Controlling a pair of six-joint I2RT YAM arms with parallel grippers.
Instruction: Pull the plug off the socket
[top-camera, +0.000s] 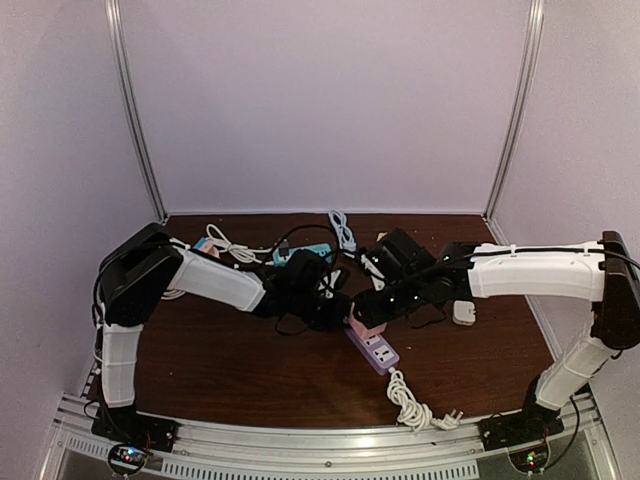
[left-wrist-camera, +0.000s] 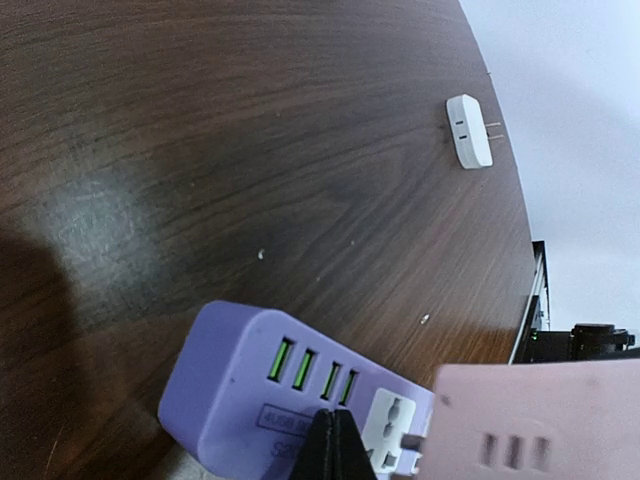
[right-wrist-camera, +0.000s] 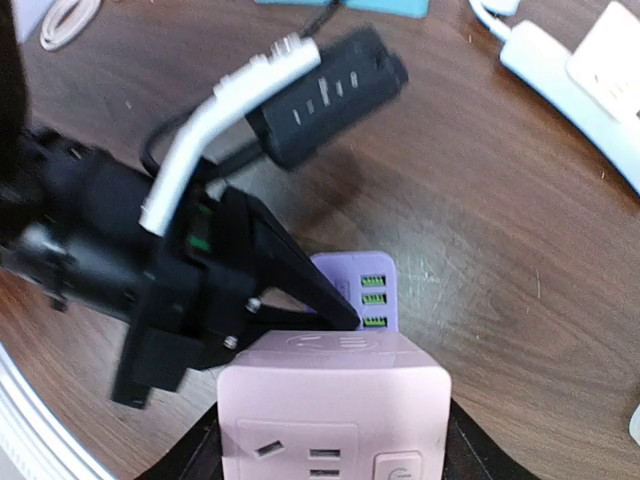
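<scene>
The socket is a purple power strip (top-camera: 378, 352) lying flat mid-table, with green USB ports (left-wrist-camera: 310, 370) and a white outlet face (left-wrist-camera: 392, 428). The plug, a pink cube adapter (right-wrist-camera: 335, 400), sits at the strip's far end. My right gripper (right-wrist-camera: 330, 452) is shut on the cube, a black finger on each side. One metal prong (left-wrist-camera: 409, 441) shows in the narrow gap between the cube (left-wrist-camera: 540, 420) and the outlet face. My left gripper (left-wrist-camera: 334, 430) is shut with nothing in it, and its joined tips rest on top of the purple strip (right-wrist-camera: 375, 275).
A small white adapter (top-camera: 463, 313) lies to the right of the strip. White cables and a teal block (top-camera: 300, 256) crowd the back. A coiled white cord with its plug (top-camera: 412, 402) lies near the front edge.
</scene>
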